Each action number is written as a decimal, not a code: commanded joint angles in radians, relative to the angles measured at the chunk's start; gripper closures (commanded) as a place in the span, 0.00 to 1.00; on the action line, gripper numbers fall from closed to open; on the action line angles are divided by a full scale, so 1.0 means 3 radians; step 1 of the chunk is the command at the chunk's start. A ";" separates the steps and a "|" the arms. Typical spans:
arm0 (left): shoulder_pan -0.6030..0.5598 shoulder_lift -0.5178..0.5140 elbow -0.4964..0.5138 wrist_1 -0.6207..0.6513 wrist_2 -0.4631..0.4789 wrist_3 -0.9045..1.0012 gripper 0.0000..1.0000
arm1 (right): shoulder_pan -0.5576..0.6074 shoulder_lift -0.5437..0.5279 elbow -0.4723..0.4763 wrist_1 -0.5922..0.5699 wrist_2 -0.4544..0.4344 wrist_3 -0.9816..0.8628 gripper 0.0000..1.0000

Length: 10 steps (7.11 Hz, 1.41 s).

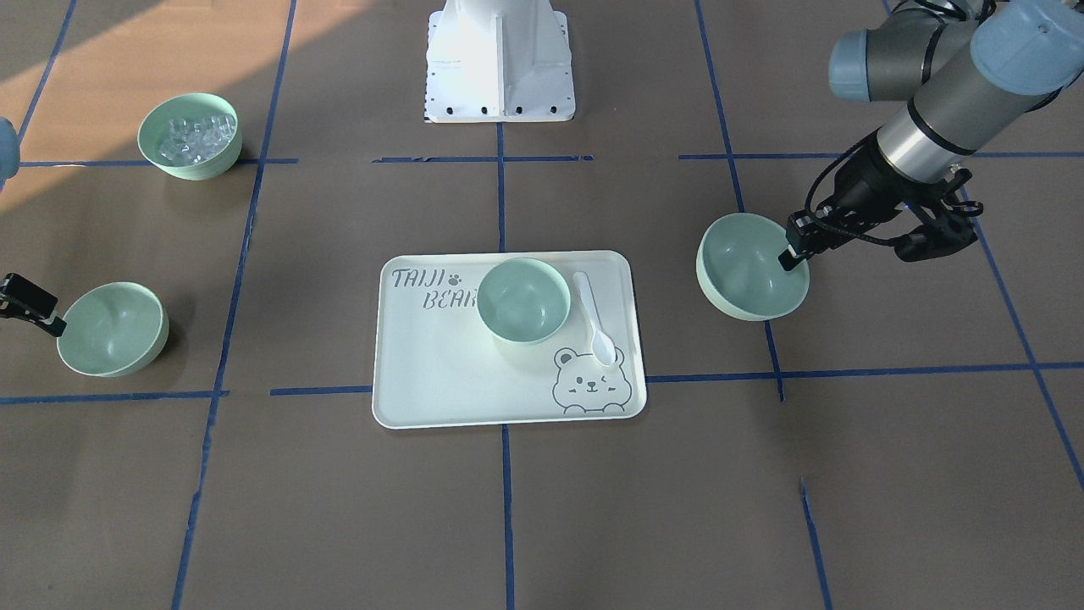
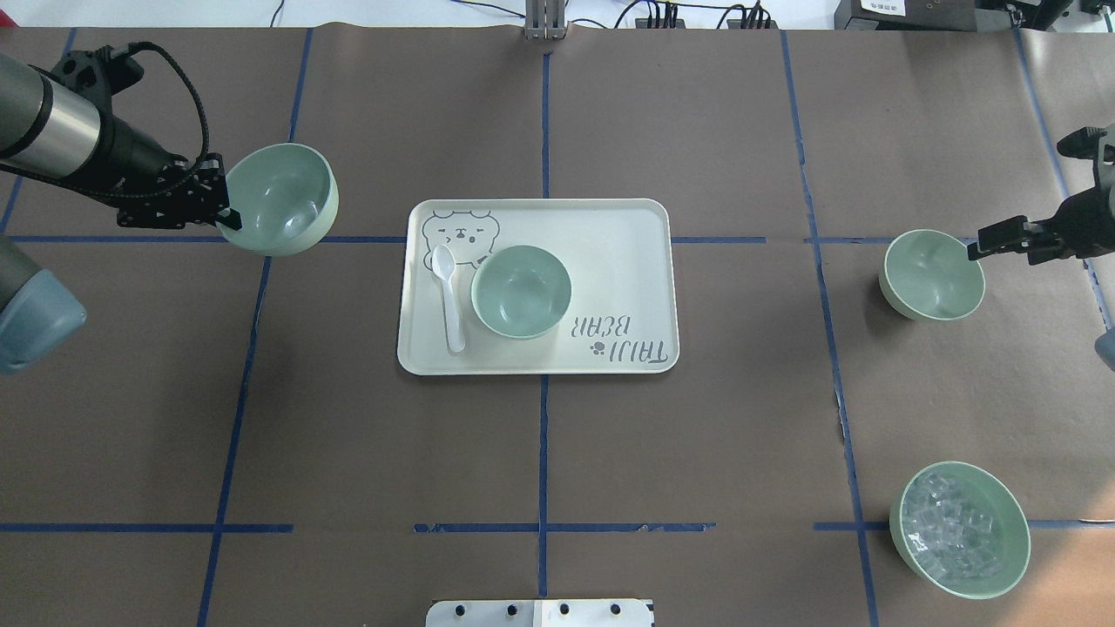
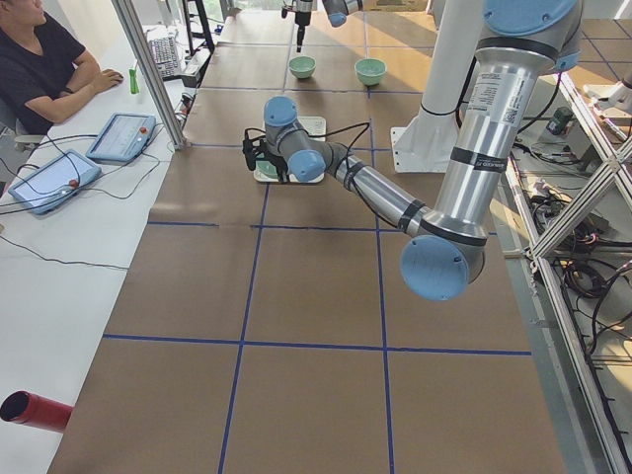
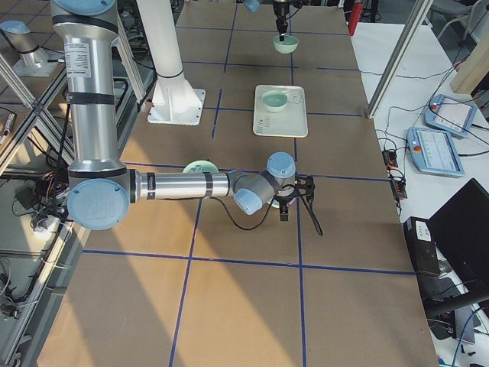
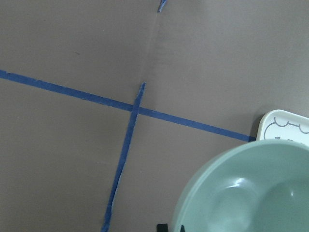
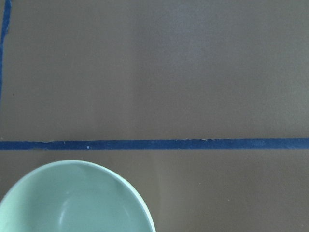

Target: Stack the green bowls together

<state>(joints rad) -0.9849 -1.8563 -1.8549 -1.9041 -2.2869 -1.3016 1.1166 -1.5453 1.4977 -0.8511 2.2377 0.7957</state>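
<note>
"Nearest, the tray (image 1: 423, 381) carries one green bowl (image 1: 522, 298), midway between both sets of fingers."

"The left fingers (image 1: 794, 247) pinch a second bowl (image 1: 745, 269) by its rim, lifted and tilted."

"I'd level it, centre it above, and lower it gently."

"The third bowl (image 1: 112, 329) touches the right fingers (image 1: 34, 303). I cannot tell their grip."

Four pale mint-green bowls (image 2: 283, 196) (image 2: 521, 292) (image 2: 932, 277), unstacked, apart
</note>
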 commanded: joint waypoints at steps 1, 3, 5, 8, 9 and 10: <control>0.0015 -0.0183 -0.0009 0.0042 0.0004 -0.0277 1.00 | -0.0148 0.0002 -0.0114 0.0102 -0.0075 0.0068 0.02; 0.0031 -0.0270 0.0001 0.0042 -0.0001 -0.0396 1.00 | -0.0148 0.0002 -0.0099 0.0102 -0.0050 0.0068 0.68; 0.0102 -0.0331 0.0047 0.0037 0.0014 -0.0477 1.00 | -0.0148 0.0043 -0.0073 0.0102 -0.0009 0.0058 1.00; 0.0531 -0.0628 0.0134 0.0037 0.0259 -0.0983 1.00 | -0.0051 0.0134 -0.0068 0.0091 0.0338 0.0063 1.00; 0.0613 -0.0740 0.0205 0.0037 0.0356 -0.1000 1.00 | 0.0000 0.0186 -0.0073 0.0096 0.0430 0.0063 1.00; 0.0776 -0.0867 0.0302 0.0037 0.0514 -0.1045 1.00 | 0.0031 0.0232 -0.0073 0.0091 0.0456 0.0068 1.00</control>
<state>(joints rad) -0.8018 -2.0743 -1.7935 -1.8931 -2.1806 -1.5976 1.1113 -1.4929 1.4765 -0.8227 2.3545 0.8149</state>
